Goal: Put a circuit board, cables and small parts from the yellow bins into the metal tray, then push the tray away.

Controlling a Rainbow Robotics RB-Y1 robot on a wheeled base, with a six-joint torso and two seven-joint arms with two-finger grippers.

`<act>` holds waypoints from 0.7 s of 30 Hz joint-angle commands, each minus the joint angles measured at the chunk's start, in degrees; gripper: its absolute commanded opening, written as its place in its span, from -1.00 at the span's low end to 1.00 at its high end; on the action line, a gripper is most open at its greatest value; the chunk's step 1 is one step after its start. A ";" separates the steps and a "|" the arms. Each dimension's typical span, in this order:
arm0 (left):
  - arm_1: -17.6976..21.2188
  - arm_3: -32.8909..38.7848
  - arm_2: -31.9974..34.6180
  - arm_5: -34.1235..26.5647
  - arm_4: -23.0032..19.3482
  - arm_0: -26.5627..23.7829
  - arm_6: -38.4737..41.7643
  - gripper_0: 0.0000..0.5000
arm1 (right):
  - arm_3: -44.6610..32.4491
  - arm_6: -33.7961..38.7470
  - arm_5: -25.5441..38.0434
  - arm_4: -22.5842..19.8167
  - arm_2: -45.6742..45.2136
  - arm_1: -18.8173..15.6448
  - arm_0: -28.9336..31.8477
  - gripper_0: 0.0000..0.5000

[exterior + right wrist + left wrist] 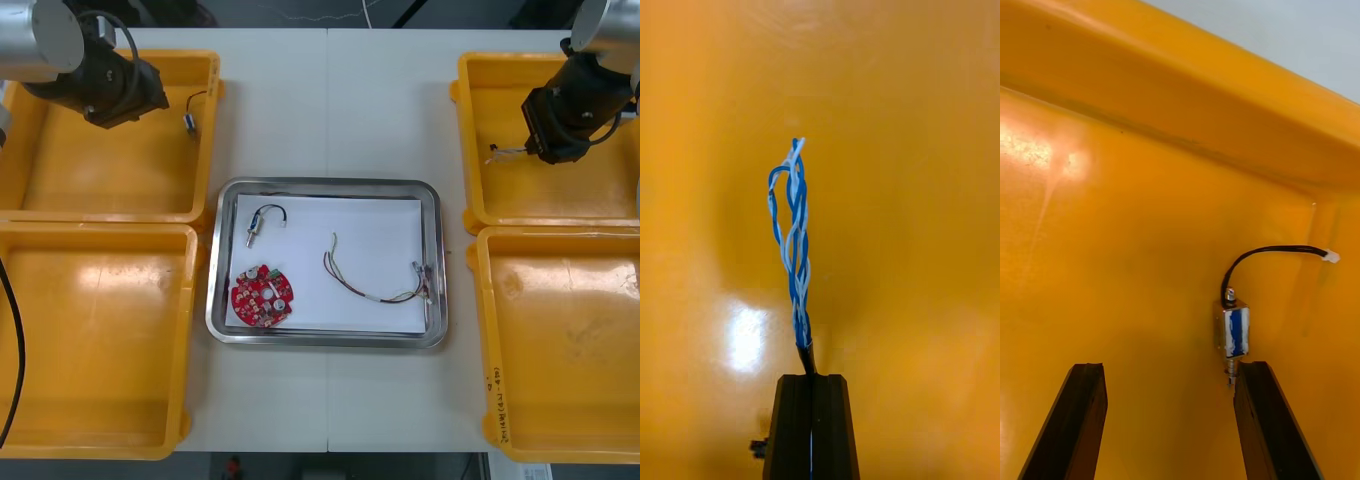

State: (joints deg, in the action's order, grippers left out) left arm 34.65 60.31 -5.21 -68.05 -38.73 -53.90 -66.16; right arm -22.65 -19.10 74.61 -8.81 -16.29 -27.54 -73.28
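Observation:
My right gripper [811, 390] is shut on one end of a twisted blue and white cable [796, 240], which rises beyond the fingertips over the orange bin floor. From the front, that gripper [543, 137] hangs in the far right yellow bin [480, 200] with the cable [505, 151] trailing from it. My left gripper [1169, 409] stands open in the far left yellow bin [120, 190]. A small metal part [1235, 330] with a blue stripe and a black cable [1270, 253] lies just beyond one fingertip, near the bin's corner. The metal tray [225, 330] holds a red circuit board [263, 295].
The tray, white inside, also holds a small metal part with a black cable [262, 222] and a red and yellow cable [375, 278]. The near left bin [100, 330] and near right bin [560, 350] look bare. Light table [330, 110] lies beyond the tray.

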 commanded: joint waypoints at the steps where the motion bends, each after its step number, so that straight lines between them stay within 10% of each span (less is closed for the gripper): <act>1: -0.64 -1.16 -0.15 2.13 0.50 -2.53 -4.07 1.00 | -7.59 -1.46 5.64 0.90 1.17 0.12 0.42 -1.00; 21: -3.36 -5.82 -5.95 12.68 -0.90 -2.53 -3.01 1.00 | -48.98 -18.34 35.39 -4.11 4.60 -0.14 9.21 -1.00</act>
State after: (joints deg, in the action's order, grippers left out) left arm 32.72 54.67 -10.65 -56.82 -38.96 -53.90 -66.16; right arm -64.35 -35.47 108.82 -10.96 -15.12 -27.54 -65.96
